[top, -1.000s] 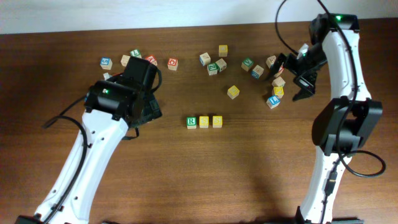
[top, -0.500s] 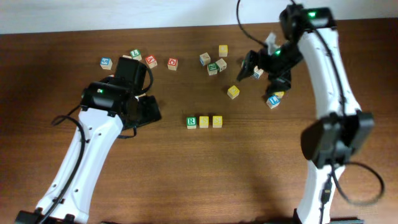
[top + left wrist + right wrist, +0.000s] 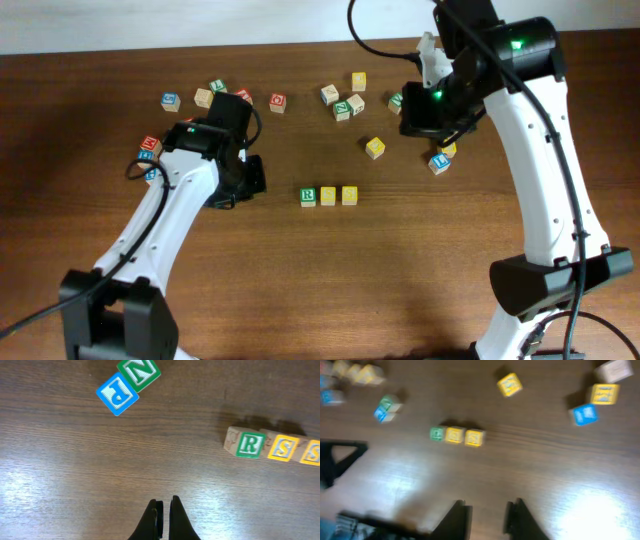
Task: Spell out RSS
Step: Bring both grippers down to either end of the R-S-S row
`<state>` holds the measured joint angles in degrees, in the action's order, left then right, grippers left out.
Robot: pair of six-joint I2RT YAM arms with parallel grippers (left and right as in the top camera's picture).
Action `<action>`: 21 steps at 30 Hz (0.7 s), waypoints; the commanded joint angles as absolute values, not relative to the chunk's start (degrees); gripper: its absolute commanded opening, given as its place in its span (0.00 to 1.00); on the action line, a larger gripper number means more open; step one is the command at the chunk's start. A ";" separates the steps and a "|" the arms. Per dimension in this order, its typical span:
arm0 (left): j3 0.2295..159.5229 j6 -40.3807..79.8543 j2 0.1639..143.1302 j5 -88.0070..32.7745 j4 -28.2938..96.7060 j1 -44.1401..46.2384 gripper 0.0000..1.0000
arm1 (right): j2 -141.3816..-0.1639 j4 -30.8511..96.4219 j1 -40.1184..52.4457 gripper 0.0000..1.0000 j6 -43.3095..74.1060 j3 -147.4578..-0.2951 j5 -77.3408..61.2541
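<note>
Three letter cubes (image 3: 328,195) are lined up touching, reading RSS. The left gripper (image 3: 165,504) is clenched on nothing; the right gripper (image 3: 488,506) is held slightly parted, empty.

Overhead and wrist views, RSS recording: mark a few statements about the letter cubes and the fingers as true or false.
1. The R cube and the two S cubes sit side by side in one row. True.
2. The left fingers hold a cube. False: they are shut on nothing.
3. The green N cube is part of that row. False: it lies apart from the row, next to the blue P cube.
4. The right fingers stand apart with nothing between them. True.
</note>
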<state>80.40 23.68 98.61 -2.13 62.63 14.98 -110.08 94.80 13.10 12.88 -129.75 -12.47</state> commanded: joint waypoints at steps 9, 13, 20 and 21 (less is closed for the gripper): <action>79.85 22.37 105.47 -4.93 57.49 15.00 0.00 | -111.33 79.20 13.13 0.05 12.45 -106.32 -9.80; 79.83 22.37 107.74 -4.97 57.47 15.00 0.00 | -111.33 76.09 13.17 0.04 12.51 -100.42 -13.82; 79.83 22.41 109.08 -7.79 56.16 15.00 0.00 | -111.33 62.92 13.17 0.04 13.98 -85.60 -19.53; 79.83 22.44 109.08 -7.77 55.83 15.00 0.00 | -111.33 61.34 13.17 0.04 13.98 -84.25 -21.30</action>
